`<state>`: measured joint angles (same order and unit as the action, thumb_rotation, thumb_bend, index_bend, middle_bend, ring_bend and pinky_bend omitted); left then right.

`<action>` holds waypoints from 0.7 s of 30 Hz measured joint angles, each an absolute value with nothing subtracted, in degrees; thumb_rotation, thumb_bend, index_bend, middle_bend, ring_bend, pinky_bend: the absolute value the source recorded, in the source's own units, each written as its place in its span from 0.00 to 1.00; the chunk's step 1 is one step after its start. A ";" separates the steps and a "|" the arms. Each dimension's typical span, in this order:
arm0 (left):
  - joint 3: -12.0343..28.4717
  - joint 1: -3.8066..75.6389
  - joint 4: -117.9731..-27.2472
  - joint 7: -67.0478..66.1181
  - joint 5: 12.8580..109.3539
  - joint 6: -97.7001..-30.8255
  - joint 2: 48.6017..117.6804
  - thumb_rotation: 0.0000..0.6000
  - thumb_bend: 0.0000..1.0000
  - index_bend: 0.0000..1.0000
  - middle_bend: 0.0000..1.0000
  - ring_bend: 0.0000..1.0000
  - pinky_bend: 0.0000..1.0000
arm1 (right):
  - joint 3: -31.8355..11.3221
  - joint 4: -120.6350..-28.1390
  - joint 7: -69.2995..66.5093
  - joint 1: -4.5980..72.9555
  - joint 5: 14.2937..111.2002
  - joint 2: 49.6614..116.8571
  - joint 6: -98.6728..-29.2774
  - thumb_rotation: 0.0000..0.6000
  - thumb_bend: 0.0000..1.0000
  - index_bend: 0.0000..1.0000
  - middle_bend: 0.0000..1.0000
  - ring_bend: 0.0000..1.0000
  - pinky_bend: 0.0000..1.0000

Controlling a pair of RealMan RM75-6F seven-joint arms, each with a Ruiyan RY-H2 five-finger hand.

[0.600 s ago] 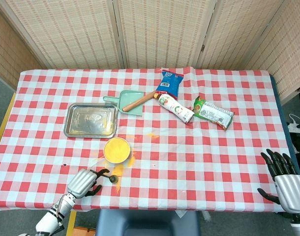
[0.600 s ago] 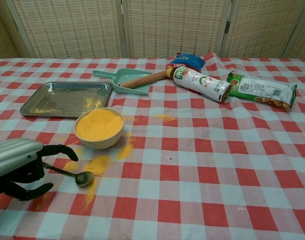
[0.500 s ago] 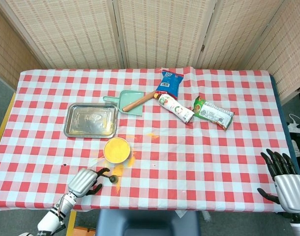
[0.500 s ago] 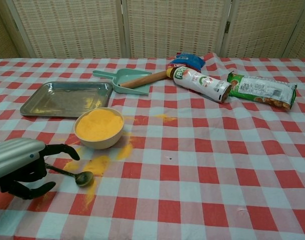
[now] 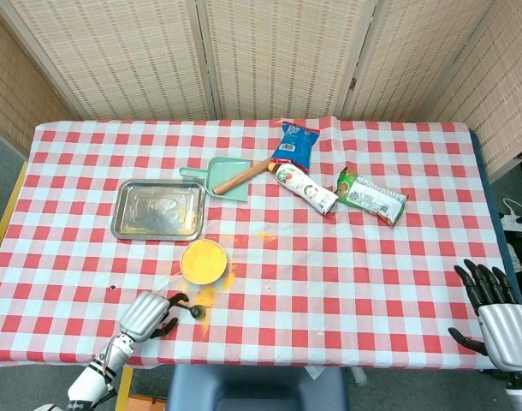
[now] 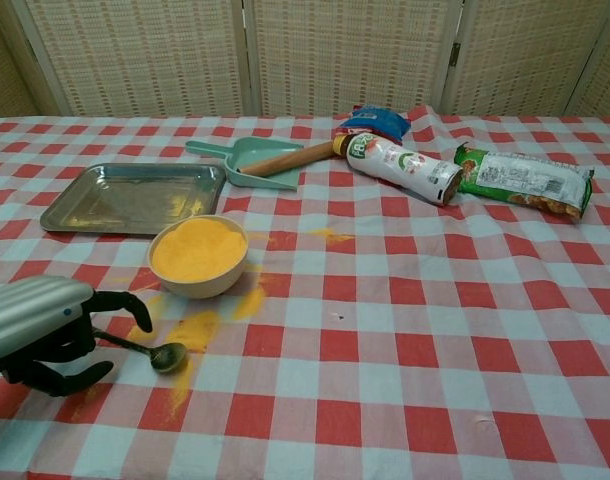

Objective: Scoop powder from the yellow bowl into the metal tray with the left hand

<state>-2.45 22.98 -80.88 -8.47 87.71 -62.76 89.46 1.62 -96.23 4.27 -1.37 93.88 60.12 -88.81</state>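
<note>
The yellow bowl (image 5: 203, 260) (image 6: 198, 256), full of yellow powder, stands just right of and in front of the metal tray (image 5: 157, 210) (image 6: 135, 197), which has a dusting of powder in it. A small metal spoon (image 5: 195, 312) (image 6: 165, 355) lies flat on the cloth in front of the bowl. My left hand (image 5: 145, 314) (image 6: 43, 328) hovers at the near-left table edge. Its fingers arch loosely over the end of the spoon's handle, thumb apart, and no grip shows. My right hand (image 5: 495, 319) is open at the near-right corner, seen only in the head view.
Spilled yellow powder (image 6: 193, 328) lies around the bowl and the spoon. Behind the bowl are a green dustpan with a wooden stick lying in it, a white bottle (image 6: 400, 166), a blue bag (image 6: 375, 121) and a green packet (image 6: 525, 181).
My left hand has shifted slightly forward and to the right. The spoon has not moved, nor has the right hand.
</note>
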 measured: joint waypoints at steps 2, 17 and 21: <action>-2.00 23.23 -80.12 -9.28 86.84 -62.23 90.24 1.00 0.44 0.36 1.00 1.00 1.00 | 1.61 -96.23 4.11 -1.46 93.95 60.04 -89.06 1.00 0.04 0.00 0.00 0.00 0.00; -1.21 23.09 -76.88 -10.99 84.82 -63.19 92.75 1.00 0.45 0.62 1.00 1.00 1.00 | 1.46 -96.23 4.42 -1.32 93.49 60.16 -88.63 1.00 0.04 0.00 0.00 0.00 0.00; -1.03 23.05 -76.28 -10.96 84.54 -63.51 92.97 1.00 0.45 0.65 1.00 1.00 1.00 | 1.44 -96.30 4.54 -1.35 93.44 60.20 -88.67 1.00 0.04 0.00 0.00 0.00 0.00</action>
